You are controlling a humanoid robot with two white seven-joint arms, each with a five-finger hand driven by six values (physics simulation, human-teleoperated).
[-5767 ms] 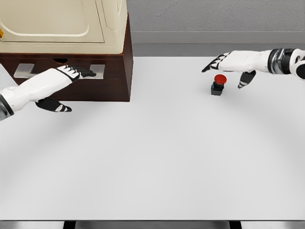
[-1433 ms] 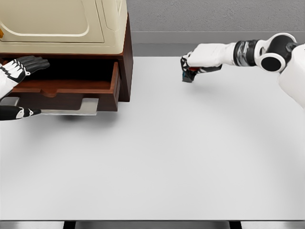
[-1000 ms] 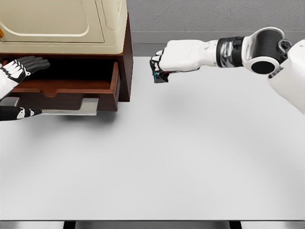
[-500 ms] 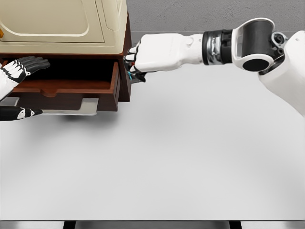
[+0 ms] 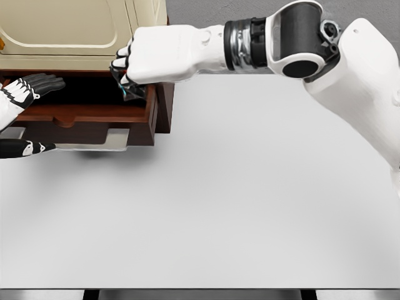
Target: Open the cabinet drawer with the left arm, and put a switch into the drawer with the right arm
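Note:
The dark brown cabinet's drawer [image 5: 94,115] stands pulled out, with a flat metal handle [image 5: 87,147] along its front. My right hand [image 5: 134,78] reaches across from the right and hovers over the drawer's right end, fingers curled around the switch [image 5: 132,92]. Only a dark corner of the switch with a teal edge shows below the fingers. My left hand [image 5: 22,115] is at the far left edge beside the drawer, fingers spread and holding nothing.
A cream appliance [image 5: 81,31] sits on top of the cabinet [image 5: 164,100]. The white table [image 5: 237,200] stretches out in front and to the right. A grey wall runs behind it.
My right arm has carried the switch leftward from the table's far right side to above the open drawer. The left hand has stayed still since the drawer came open.

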